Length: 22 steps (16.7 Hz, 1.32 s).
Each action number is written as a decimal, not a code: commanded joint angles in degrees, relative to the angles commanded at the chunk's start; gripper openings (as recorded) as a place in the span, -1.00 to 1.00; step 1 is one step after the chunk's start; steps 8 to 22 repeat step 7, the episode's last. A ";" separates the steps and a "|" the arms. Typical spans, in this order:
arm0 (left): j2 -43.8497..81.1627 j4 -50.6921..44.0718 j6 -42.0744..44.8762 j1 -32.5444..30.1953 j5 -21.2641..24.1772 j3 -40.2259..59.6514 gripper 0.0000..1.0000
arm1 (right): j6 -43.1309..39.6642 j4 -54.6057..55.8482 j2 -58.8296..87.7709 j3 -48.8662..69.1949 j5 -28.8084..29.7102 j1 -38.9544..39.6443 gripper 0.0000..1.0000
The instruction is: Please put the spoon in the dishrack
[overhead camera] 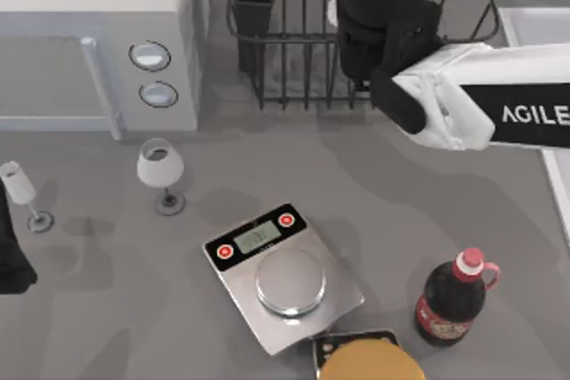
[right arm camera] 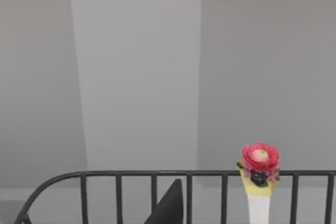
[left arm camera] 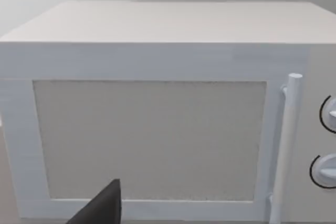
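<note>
Spoon (right arm camera: pixel 259 182) stands upright against the dishrack (overhead camera: pixel 285 42) rail in the right wrist view, its white handle vertical and topped with a red flower ornament pointing up. It sits beside a dark finger (right arm camera: pixel 170 205) of the right jaws (overhead camera: pixel 383 6), which hover over the rack at the top view's upper middle; whether they are clenched cannot be told. Left arm (overhead camera: pixel 13 255) rests at the left edge, facing the microwave (left arm camera: pixel 157 114).

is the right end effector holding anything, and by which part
Cannot be told: the right end effector is over the dishrack, with a flower-topped white handle beside its finger, but no grip is visible.
</note>
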 joint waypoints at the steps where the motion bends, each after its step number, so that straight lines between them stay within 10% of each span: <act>1: 0.00 0.00 0.00 0.00 0.00 0.00 1.00 | 0.00 0.00 0.00 0.00 0.00 0.00 0.96; 22: 0.00 0.00 0.00 0.00 0.00 0.00 1.00 | 0.00 0.00 0.00 0.00 0.00 0.00 1.00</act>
